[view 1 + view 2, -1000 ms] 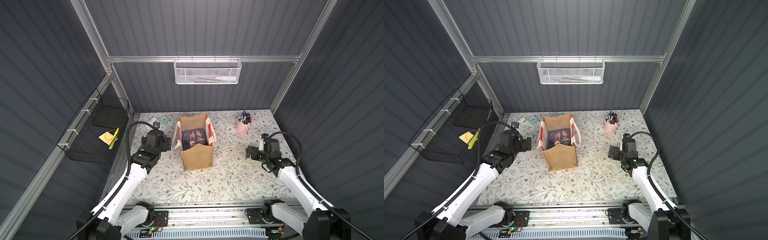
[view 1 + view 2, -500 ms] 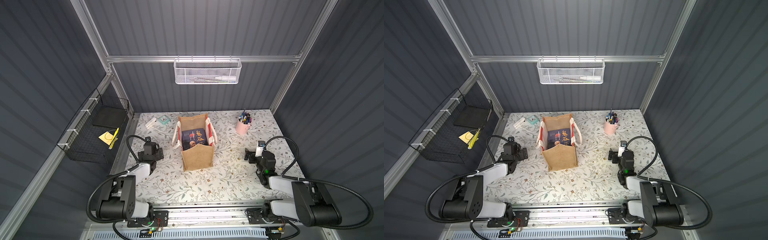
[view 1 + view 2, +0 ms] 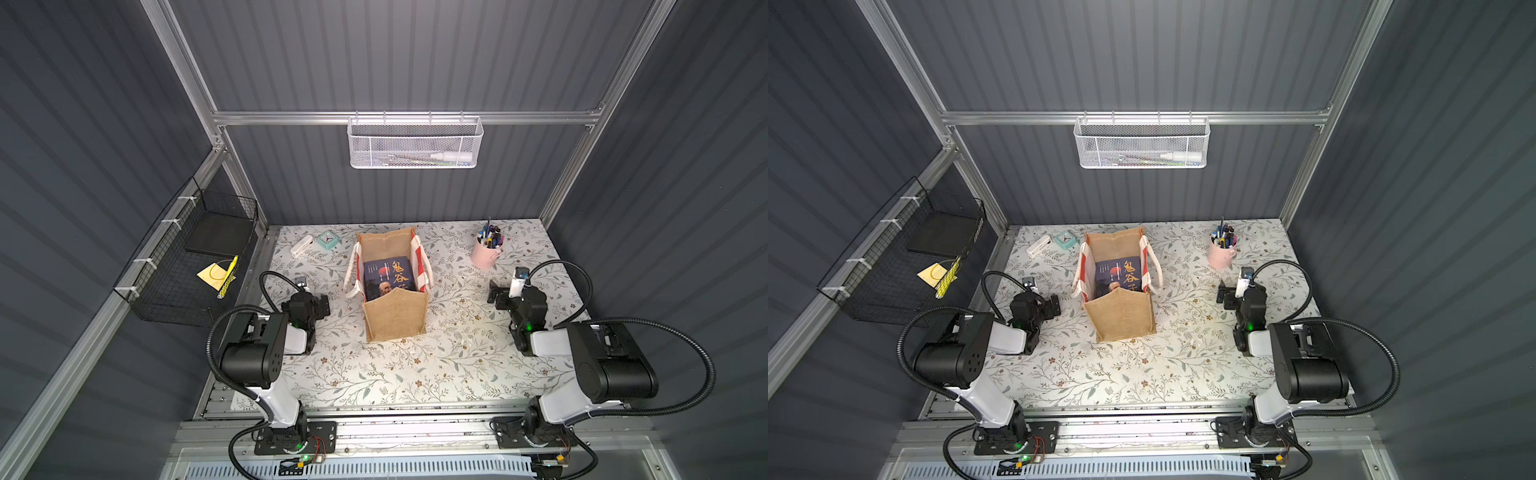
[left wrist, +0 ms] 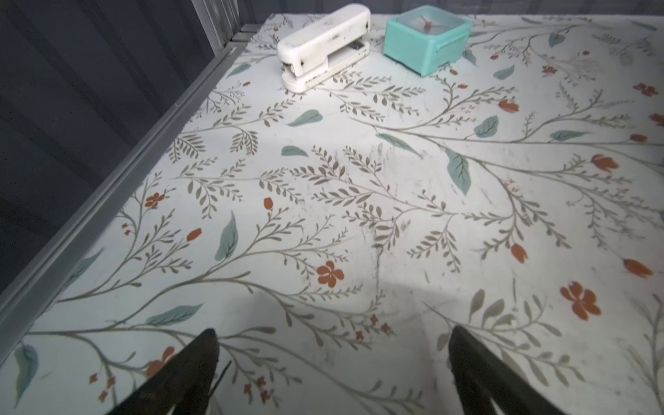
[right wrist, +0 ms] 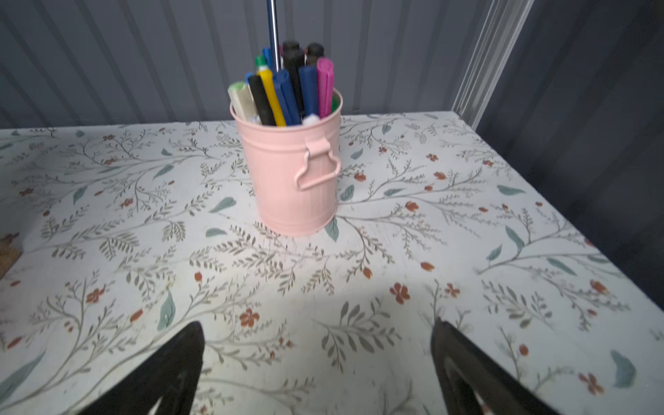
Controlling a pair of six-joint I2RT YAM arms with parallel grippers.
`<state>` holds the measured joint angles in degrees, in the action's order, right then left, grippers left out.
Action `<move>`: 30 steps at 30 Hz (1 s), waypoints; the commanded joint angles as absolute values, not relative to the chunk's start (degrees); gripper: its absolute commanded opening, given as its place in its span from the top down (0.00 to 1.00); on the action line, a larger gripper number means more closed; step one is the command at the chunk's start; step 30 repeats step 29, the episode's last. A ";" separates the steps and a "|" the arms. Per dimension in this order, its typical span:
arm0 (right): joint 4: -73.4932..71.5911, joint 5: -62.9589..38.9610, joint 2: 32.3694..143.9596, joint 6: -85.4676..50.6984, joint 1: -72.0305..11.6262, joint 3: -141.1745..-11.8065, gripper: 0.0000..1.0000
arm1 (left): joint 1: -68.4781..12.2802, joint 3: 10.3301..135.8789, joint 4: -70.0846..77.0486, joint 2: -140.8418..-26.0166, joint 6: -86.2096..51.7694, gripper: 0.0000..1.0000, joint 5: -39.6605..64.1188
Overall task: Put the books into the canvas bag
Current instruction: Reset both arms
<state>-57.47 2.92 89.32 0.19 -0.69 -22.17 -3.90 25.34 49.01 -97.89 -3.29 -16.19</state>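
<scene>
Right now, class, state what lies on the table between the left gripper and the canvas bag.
Nothing: in a top view, only bare floral tabletop separates the open left gripper from the canvas bag.

The white-and-black left arm (image 3: 253, 357) and right arm (image 3: 606, 365) are sitting folded low, wrists pointing forward. The black two-fingered left gripper (image 4: 332, 337) is hanging with jaws spread wide, gripping nothing; the right gripper (image 5: 318, 327) is doing likewise.
</scene>
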 commanded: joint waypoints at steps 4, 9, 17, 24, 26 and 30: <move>-52.39 3.41 88.92 -0.18 -0.26 -22.33 0.01 | -3.60 26.37 52.15 -97.66 -1.88 0.00 -15.49; -51.63 3.46 88.60 -0.18 -0.26 -22.47 0.01 | -3.60 26.36 52.44 -97.73 -1.85 0.00 -15.59; -51.94 3.37 88.78 -0.17 -0.31 -22.41 0.01 | -3.61 26.30 52.21 -97.65 -1.82 0.01 -15.59; -51.01 3.26 89.26 -0.18 -0.28 -23.20 0.01 | -3.59 26.32 52.21 -97.65 -1.85 0.00 -15.63; -51.17 3.31 89.16 -0.20 -0.27 -23.02 0.01 | -3.60 26.29 52.21 -97.57 -1.85 0.00 -15.63; -51.79 3.25 88.73 -0.18 -0.31 -22.39 0.01 | -3.60 26.36 52.21 -97.58 -1.85 0.01 -15.60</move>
